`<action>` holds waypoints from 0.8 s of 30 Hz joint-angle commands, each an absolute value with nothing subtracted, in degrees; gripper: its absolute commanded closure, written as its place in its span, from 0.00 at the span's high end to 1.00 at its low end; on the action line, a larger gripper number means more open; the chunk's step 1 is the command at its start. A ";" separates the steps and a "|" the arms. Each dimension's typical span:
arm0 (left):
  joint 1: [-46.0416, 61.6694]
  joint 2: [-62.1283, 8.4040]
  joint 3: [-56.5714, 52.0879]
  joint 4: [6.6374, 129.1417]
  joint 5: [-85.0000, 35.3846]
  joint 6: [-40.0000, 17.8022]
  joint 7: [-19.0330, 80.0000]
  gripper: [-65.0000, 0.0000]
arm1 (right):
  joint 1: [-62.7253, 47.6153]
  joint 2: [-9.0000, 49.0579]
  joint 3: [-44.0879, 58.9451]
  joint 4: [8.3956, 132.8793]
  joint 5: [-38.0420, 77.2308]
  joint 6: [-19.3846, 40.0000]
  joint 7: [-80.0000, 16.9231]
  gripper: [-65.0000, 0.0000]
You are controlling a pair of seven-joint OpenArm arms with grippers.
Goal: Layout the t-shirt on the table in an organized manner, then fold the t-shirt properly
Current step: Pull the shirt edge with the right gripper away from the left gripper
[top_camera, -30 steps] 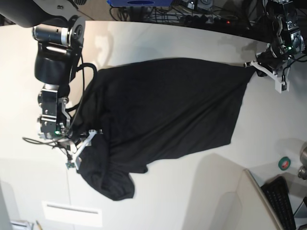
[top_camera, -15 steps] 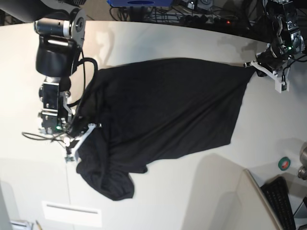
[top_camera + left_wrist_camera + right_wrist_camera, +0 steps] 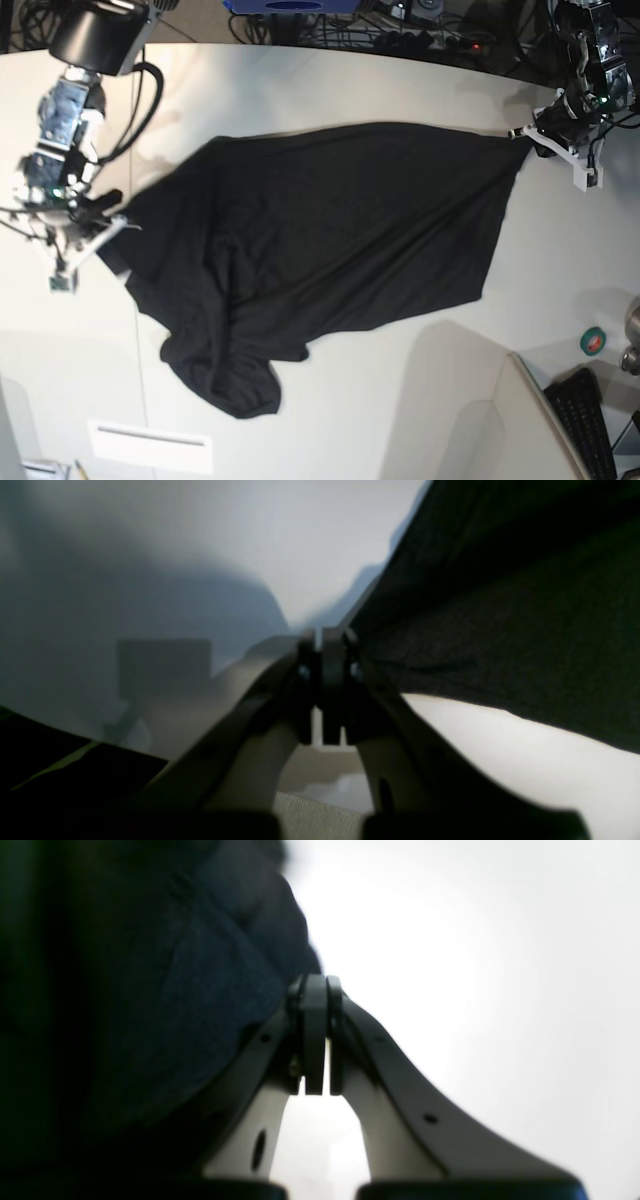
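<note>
**Soft black cloth stretched between two pinch grips**

The t-shirt (image 3: 330, 250) lies mostly flat on the table (image 3: 330, 80), pulled out long between the two arms, with one end bunched into a rumpled lobe that sags away from the line between the grips. It shows plain black here; no print is visible. It looks light and limp: it will drape, wrinkle and slide easily on the smooth top, and it has no stiffness to hold a shape unless kept under tension. Nothing about it is fragile, but a thin pinch of fabric could slip out if tugged sharply.

The left end effector (image 3: 540, 135) is closed on a corner of the cloth, which runs away from its tips in a taut point toward the other arm. In the left wrist view the closed tips (image 3: 325, 650) have dark fabric (image 3: 500, 605) lying against one side of them, lifted off the table.

The right end effector (image 3: 100, 235) is also pressed shut, and the shirt's edge reaches right up to it; in the right wrist view the fabric (image 3: 150, 1015) is bunched against one side of the shut tips (image 3: 315, 995) (whether cloth actually sits between them cannot be made out).

Best holds, as I judge it, are hems, corners and shoulder seams, where doubled fabric gives more to bite. The rumpled lobe, well off to the side of the right end effector, needs spreading before any fold.
</note>
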State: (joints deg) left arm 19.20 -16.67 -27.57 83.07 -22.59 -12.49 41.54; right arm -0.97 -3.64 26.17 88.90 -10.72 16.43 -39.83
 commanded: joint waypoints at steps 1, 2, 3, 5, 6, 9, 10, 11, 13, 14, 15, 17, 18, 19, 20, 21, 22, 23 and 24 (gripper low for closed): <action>19.12 -17.71 -28.00 84.09 -22.73 -12.53 40.84 0.00 | -1.63 -3.82 27.03 90.51 -10.33 16.57 -39.25 0.00; 19.12 -17.71 -28.00 84.09 -22.73 -12.53 40.84 0.00 | -2.86 -3.74 27.91 91.03 -10.24 16.57 -39.16 0.00; 19.12 -17.71 -28.00 84.09 -22.73 -12.53 40.84 0.00 | -4.00 -3.65 28.88 91.38 -10.24 16.57 -38.99 0.00; 19.12 -17.71 -28.00 84.09 -22.73 -12.53 40.84 0.00 | -5.85 -2.68 30.37 91.38 -10.15 16.57 -38.99 0.00; 19.12 -17.80 -28.00 84.09 -22.73 -12.53 40.84 0.00 | -6.46 -2.51 30.90 91.21 -10.15 16.57 -38.90 0.00; 19.12 -17.89 -28.00 84.09 -22.73 -12.53 40.84 0.00 | -7.78 -2.68 35.38 91.21 -10.15 16.57 -39.25 0.00; 19.12 -17.89 -28.00 84.09 -22.73 -12.53 40.84 0.00 | -7.96 -2.86 36.79 91.21 -10.15 16.57 -39.25 0.00; 19.12 -17.89 -28.00 84.09 -22.73 -12.44 40.84 0.00 | -8.13 -3.03 38.29 91.21 -10.33 16.57 -39.25 0.00; 19.12 -17.89 -28.00 84.09 -22.73 -12.44 40.84 0.00 | -8.66 -3.03 40.75 91.21 -10.33 16.57 -39.34 0.00; 19.12 -17.89 -28.00 84.09 -22.73 -12.44 40.84 0.00 | -9.10 -3.03 41.27 91.21 -10.24 16.57 -39.34 0.00; 19.12 -17.89 -28.00 84.00 -22.73 -12.44 40.84 0.00 | -9.63 -3.12 41.10 91.12 -10.24 16.57 -39.60 0.00; 19.12 -17.80 -28.00 84.09 -22.73 -12.44 40.84 0.00 | -10.51 -2.95 38.90 91.12 -10.07 16.57 -42.24 0.00; 19.12 -17.71 -28.00 84.09 -22.73 -12.44 40.92 0.00 | -10.77 -2.77 37.67 91.30 -10.07 16.57 -43.12 0.00; 19.12 -17.71 -28.00 84.09 -22.73 -12.44 40.92 0.00 | -10.77 -2.77 36.79 91.38 -10.07 16.57 -43.74 0.00; 19.12 -17.71 -28.00 84.09 -22.73 -12.44 40.92 0.00 | -10.77 -2.77 36.26 91.56 -10.07 16.57 -43.74 0.11; 19.12 -17.71 -28.00 84.18 -22.73 -12.44 40.92 0.00 | -10.77 -2.86 35.91 91.74 -10.07 16.57 -43.65 0.23; 19.12 -17.71 -28.00 84.18 -22.73 -12.44 40.92 0.00 | -10.77 -2.86 36.00 92.44 -10.07 16.57 -43.65 0.30; 19.12 -17.71 -28.00 84.18 -22.73 -12.44 40.92 0.00 | -10.77 -2.95 36.00 93.49 -10.07 16.57 -43.65 0.32; 19.12 -17.71 -28.00 84.18 -22.73 -12.44 40.92 0.00 | -10.77 -2.95 35.56 94.99 -10.07 16.57 -43.56 0.32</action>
